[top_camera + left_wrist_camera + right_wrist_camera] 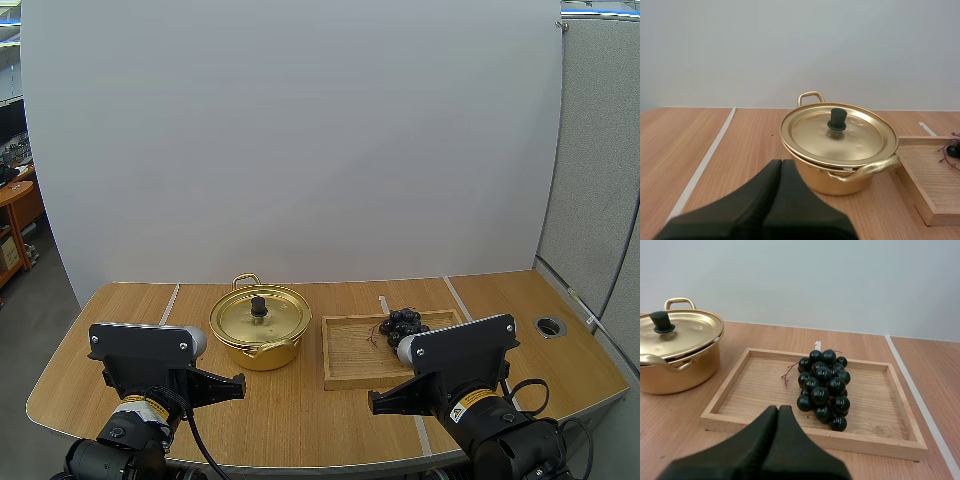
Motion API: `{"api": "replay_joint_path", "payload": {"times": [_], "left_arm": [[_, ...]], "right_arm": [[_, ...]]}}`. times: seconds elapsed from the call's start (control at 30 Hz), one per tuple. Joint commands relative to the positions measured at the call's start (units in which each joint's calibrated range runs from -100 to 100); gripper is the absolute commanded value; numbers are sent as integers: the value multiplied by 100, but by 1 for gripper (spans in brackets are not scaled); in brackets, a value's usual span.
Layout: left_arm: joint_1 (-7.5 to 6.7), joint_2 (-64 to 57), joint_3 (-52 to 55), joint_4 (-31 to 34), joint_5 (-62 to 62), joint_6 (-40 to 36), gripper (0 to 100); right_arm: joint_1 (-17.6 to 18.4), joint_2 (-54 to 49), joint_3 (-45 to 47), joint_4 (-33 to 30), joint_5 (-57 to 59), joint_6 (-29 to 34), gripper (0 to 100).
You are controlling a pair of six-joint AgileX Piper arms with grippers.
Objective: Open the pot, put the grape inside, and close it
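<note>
High view: a lidded round golden metal pot is set on the wooden counter, just beside a rectangular wooden tray holding 1 bunch of dark grapes. Left wrist view: the left claw is pressed together, facing the pot. Right wrist view: the right claw is pressed together, facing the grapes.

Wooden tray flat on the wooden table, white tape lines across it, round cable hole at the tray's three o'clock.
</note>
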Motion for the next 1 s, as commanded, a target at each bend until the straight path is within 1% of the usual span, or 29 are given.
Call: {"api": "replay_joint_path", "payload": {"times": [0.0,0.33,0.4,0.5,0.57,0.63,0.83,0.97], "left_arm": [[8,-25,18,27,-141,-18,0],[8,-25,6,2,-138,-18,0],[8,-25,-291,2,-138,-18,0],[8,-25,-722,2,-138,-18,0],[8,-25,-1178,2,-138,-18,0],[8,-25,-1607,2,-138,-18,0],[8,-25,-2797,2,-82,-18,0],[8,-25,-3610,2,464,-9,0]], "right_arm": [[7,-33,0,-29,-39,9,0],[7,-33,0,-29,-201,9,0],[7,-33,0,-29,-454,9,0],[7,-33,-166,68,-452,9,0],[7,-33,-435,163,-402,9,0],[7,-33,-895,238,-164,9,0],[7,-33,-2359,413,911,9,0],[7,-33,-3243,413,1602,9,0]]}}
